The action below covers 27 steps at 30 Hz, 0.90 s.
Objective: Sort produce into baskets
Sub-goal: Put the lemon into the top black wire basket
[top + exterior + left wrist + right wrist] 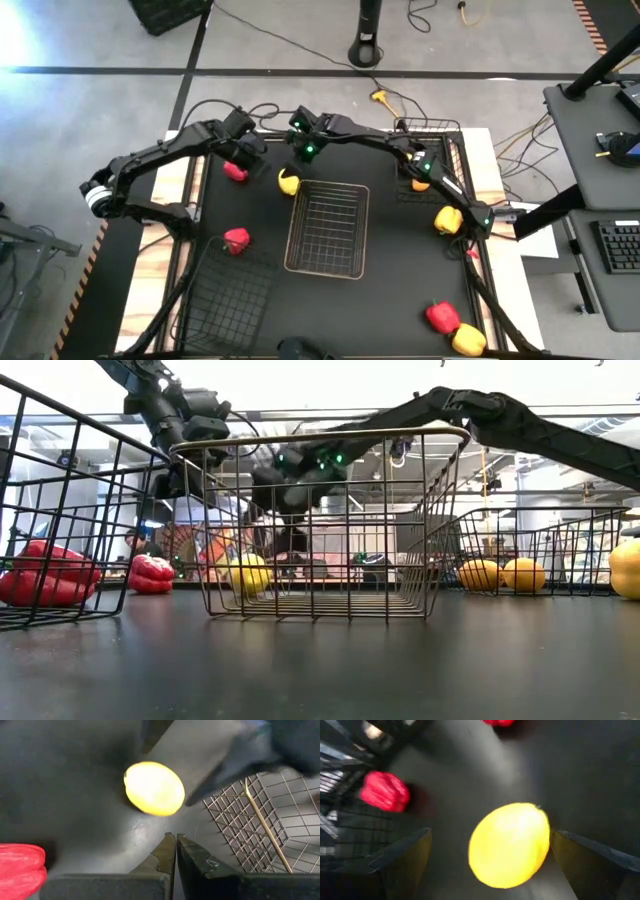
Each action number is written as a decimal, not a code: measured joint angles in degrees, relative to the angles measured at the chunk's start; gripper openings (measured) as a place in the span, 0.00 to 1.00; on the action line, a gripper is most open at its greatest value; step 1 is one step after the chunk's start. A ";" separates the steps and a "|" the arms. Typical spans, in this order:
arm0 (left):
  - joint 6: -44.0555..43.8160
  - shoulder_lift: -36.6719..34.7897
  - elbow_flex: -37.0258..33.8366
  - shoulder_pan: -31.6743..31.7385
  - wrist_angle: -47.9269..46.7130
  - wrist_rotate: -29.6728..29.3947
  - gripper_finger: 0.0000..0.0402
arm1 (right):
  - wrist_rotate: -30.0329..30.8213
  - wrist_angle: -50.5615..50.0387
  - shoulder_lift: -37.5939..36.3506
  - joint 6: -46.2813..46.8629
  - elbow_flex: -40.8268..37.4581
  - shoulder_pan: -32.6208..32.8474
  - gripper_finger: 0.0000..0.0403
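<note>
Right pincer (490,852) wide open around lemon (509,845) beside pale basket (327,230)

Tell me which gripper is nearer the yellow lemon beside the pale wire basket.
Right. The right gripper hangs over the lemon, its open fingers either side of it. The left gripper sits off to the side, shut, facing the lemon.

two dark jointed arms, matte black links, green indicator lights near the right wrist, white cuff at left base
</note>
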 joint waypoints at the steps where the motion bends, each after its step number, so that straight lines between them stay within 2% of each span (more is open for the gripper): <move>1: 0.00 0.00 0.00 0.00 0.24 -0.01 0.00 | 0.23 0.09 -0.78 1.10 -0.15 0.00 0.99; 3: 0.15 0.00 0.00 0.00 0.44 -0.01 0.00 | 3.23 0.09 -1.49 1.09 -0.17 -0.07 0.99; 6: 1.26 0.00 0.00 0.00 0.40 -0.01 0.00 | 9.05 0.00 -1.73 -5.45 -0.11 -0.26 0.99; 10: 2.46 0.00 -0.50 0.00 0.41 0.08 0.00 | 10.42 1.47 -1.80 -12.34 -0.09 -0.36 0.99; 14: 2.54 0.00 -0.92 0.00 0.31 0.12 0.00 | 15.00 -0.64 -1.93 -15.74 -0.09 -1.06 0.99; 22: 2.59 0.00 -0.97 -0.15 -0.10 0.15 0.00 | 11.69 -8.07 -2.23 -24.82 -0.04 -3.78 0.99; 27: 2.60 0.00 -1.01 -0.17 -0.22 0.12 0.00 | 7.56 -6.51 -2.23 -31.07 -0.07 -2.73 0.99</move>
